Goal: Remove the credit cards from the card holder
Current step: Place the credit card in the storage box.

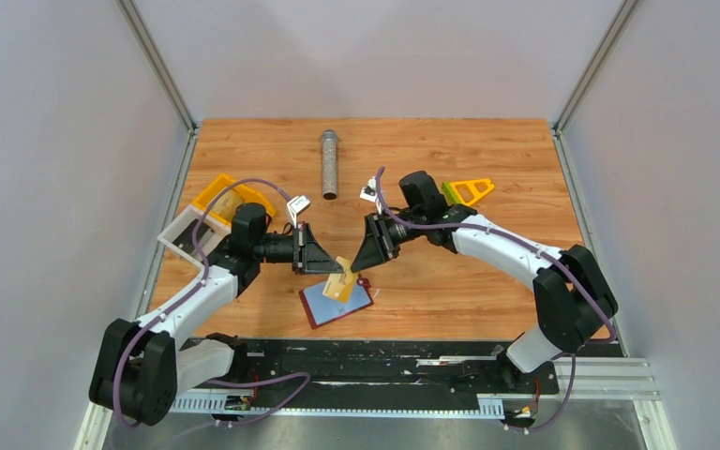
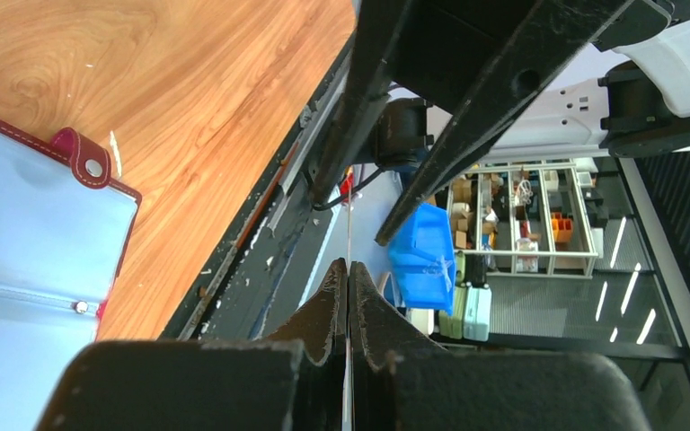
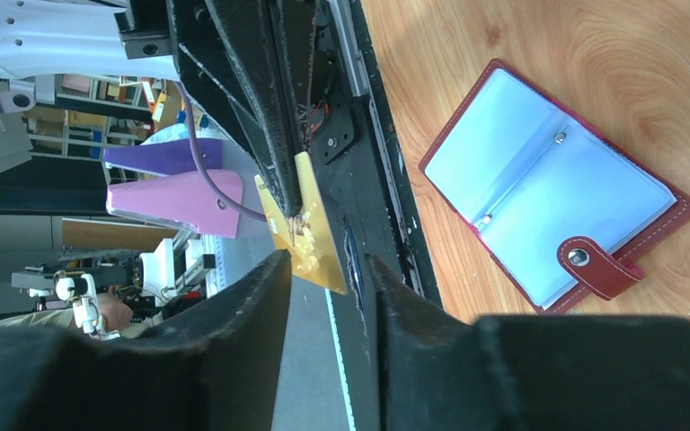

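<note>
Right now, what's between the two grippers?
The gold card, pinched by the left gripper, right in front of the open right gripper; clearest in the right wrist view.

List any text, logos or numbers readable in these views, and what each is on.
Nothing can be read.
Marks on the gold card: too blurred to read.
On the card holder: no print visible.
On the white tags on the arms: too small to read.

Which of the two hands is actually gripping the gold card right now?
The left hand: its fingers are shut flat on the gold card. The right hand only straddles the card's free end, fingers apart.
</note>
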Robot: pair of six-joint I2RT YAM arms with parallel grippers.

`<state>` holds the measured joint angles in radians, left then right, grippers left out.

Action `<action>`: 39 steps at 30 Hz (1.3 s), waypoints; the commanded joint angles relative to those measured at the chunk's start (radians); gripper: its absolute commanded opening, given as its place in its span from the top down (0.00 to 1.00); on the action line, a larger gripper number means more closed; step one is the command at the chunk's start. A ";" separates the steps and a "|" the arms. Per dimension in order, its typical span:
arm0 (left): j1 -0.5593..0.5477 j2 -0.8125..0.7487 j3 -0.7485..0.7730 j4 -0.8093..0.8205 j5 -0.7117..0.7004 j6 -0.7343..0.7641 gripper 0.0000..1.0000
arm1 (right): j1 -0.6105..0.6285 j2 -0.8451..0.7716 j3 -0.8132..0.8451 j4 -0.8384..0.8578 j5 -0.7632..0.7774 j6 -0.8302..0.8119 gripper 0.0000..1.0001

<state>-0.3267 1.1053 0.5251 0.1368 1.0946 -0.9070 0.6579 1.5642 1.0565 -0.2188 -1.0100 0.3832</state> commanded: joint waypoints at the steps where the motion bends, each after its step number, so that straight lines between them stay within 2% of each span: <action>1: -0.006 0.007 0.042 0.001 0.031 0.043 1.00 | 0.009 0.003 0.024 0.058 -0.042 -0.001 0.70; 7: -0.006 0.022 0.053 -0.010 0.040 0.059 1.00 | 0.015 0.013 0.018 0.101 -0.060 0.030 0.81; 10: -0.006 0.022 0.061 -0.031 0.044 0.074 1.00 | 0.015 0.013 0.015 0.107 -0.072 0.031 0.95; 11: -0.006 0.024 0.065 -0.042 0.042 0.090 0.97 | 0.015 0.009 0.014 0.108 -0.071 0.035 0.99; 12: -0.006 0.025 0.076 -0.073 0.037 0.101 0.93 | 0.016 0.004 0.013 0.113 -0.064 0.041 1.00; 13: -0.006 0.024 0.083 -0.093 0.031 0.129 0.84 | 0.016 -0.005 0.007 0.122 -0.053 0.052 1.00; 17: -0.006 0.006 0.131 -0.193 -0.001 0.187 0.58 | 0.011 -0.049 -0.017 0.161 0.027 0.128 1.00; 23: -0.006 -0.019 0.195 -0.234 -0.055 0.195 0.40 | -0.014 -0.120 -0.091 0.353 0.084 0.326 1.00; 28: -0.002 -0.052 0.198 -0.221 -0.126 0.160 0.37 | -0.023 -0.173 -0.149 0.503 0.141 0.456 1.00; 36: 0.016 -0.151 0.187 -0.199 -0.209 0.090 0.35 | -0.040 -0.260 -0.236 0.627 0.265 0.558 1.00; 39: 0.017 -0.194 0.143 -0.093 -0.248 0.006 0.35 | -0.040 -0.293 -0.273 0.676 0.337 0.605 1.00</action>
<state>-0.3164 0.9710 0.6926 -0.0834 0.9077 -0.8032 0.6247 1.3327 0.8185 0.3157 -0.7898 0.8978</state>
